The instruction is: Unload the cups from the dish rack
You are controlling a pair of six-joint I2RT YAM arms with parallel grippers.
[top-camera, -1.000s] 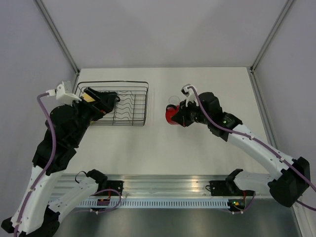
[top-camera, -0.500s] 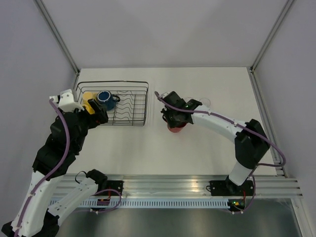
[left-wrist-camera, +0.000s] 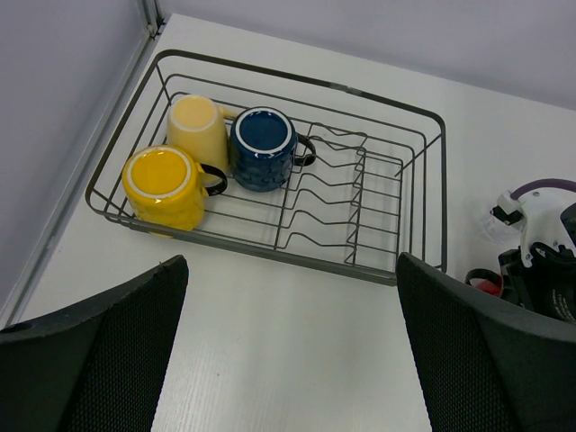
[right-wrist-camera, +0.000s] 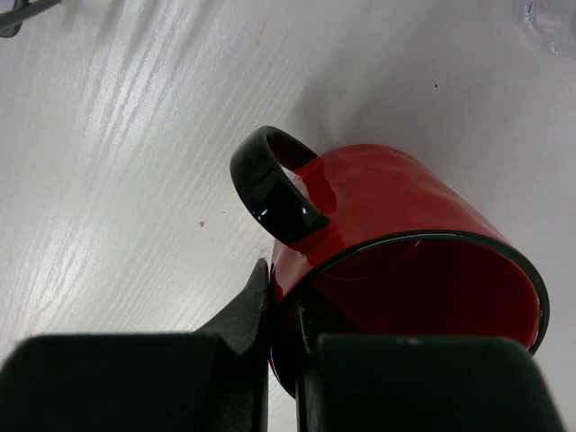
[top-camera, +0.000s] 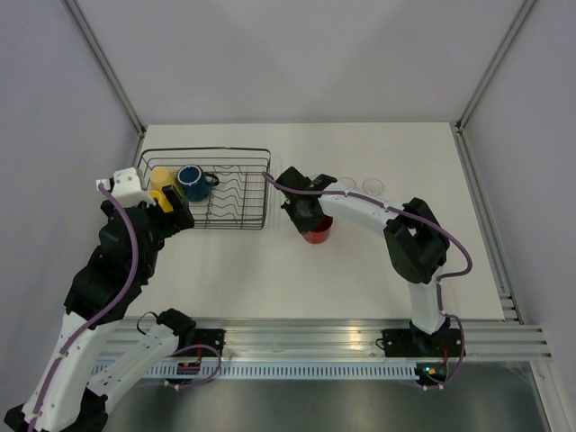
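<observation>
right gripper: Your right gripper (right-wrist-camera: 283,297) is clamped on the wall of the glossy red handled mug (right-wrist-camera: 396,216). One finger sits inside the rim and one outside, right beside the black handle.
red mug: It hangs directly under the jaws, mouth up and low over the white table (top-camera: 270,279). You cannot tell from here whether its base touches the table.
change, right side: Within the last second the right arm has come down toward the table and the wrist has turned over. The mug has gone from tilted to upright and has come slightly nearer the bases.
meaning: This looks like the set-down, so releasing the mug is probably your next move there.
beyond the right gripper: At least two clear transparent tumblers (top-camera: 373,184) stand on the table, farther out and to its right, apart from the mug.
left gripper: Your left gripper (left-wrist-camera: 290,265) has its fingers spread wide apart and holds nothing.
change, left side: It has drawn back a little and come lower over the rack's left end, so the mugs there are less covered.
ahead of the left gripper: The black wire dish rack (left-wrist-camera: 432,180) lies just in front.
in the rack: The bright yellow mug (left-wrist-camera: 166,184) is closest, ahead and to the left. The pale yellow mug (left-wrist-camera: 198,126) sits behind it, with the dark blue mug (left-wrist-camera: 264,147) to its right, all three bunched together.
remaining: Three mugs are left to lift out, and the left arm is well placed for the bright yellow one.
</observation>
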